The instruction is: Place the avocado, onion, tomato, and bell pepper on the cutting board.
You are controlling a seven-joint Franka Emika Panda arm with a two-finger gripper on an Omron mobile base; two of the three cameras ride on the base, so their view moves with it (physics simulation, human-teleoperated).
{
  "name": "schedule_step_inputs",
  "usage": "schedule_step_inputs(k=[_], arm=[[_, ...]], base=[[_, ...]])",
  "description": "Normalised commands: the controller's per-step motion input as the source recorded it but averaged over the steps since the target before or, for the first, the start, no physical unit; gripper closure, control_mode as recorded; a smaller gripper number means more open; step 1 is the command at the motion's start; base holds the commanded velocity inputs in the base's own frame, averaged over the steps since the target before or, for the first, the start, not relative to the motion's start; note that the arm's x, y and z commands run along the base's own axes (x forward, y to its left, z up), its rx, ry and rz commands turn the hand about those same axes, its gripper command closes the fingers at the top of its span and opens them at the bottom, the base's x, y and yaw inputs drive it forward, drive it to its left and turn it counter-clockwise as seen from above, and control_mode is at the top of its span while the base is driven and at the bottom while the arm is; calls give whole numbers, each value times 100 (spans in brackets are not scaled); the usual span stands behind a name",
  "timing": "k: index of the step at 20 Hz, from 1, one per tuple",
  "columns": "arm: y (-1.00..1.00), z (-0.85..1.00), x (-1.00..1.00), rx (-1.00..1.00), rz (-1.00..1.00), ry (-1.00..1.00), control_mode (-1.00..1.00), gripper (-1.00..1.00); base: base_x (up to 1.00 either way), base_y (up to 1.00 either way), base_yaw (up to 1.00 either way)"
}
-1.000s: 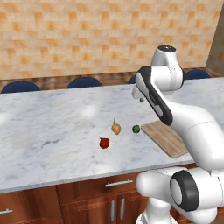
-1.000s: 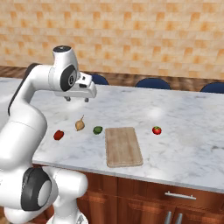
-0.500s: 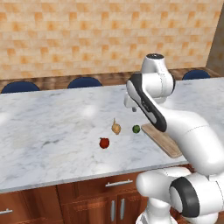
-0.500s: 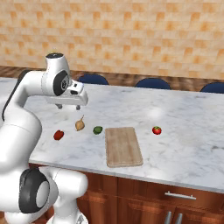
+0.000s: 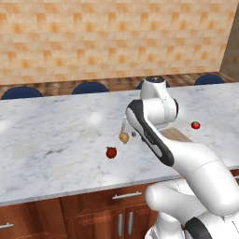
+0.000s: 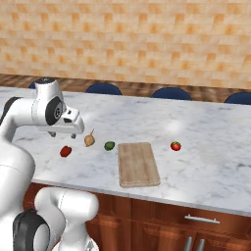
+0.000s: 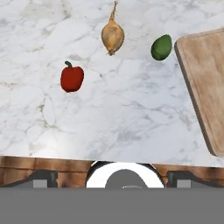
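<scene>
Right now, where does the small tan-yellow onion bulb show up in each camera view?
Left base view: tan-yellow onion at centre, beside the white arm.
Right base view: left of centre.
Hand view: top centre.
Shared landmark: red bell pepper, close by.

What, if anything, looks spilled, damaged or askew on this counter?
Nothing stands out. The onion, avocado and bell pepper lie intact on the marble beside the cutting board, and the tomato sits on its other side. The board lies flat and bare. No spill shows.
</scene>
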Motion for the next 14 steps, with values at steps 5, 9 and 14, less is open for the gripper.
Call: schedule_step_inputs(k=[5,9,14], arm=[[41,-35,6,6,0,2,-100,-100],[41,-24,31,3,-2,1,-100,-100],[32,-16,34,0,-5,0,-100,-100]], base=[[0,0,0],[0,0,0],[0,0,0]])
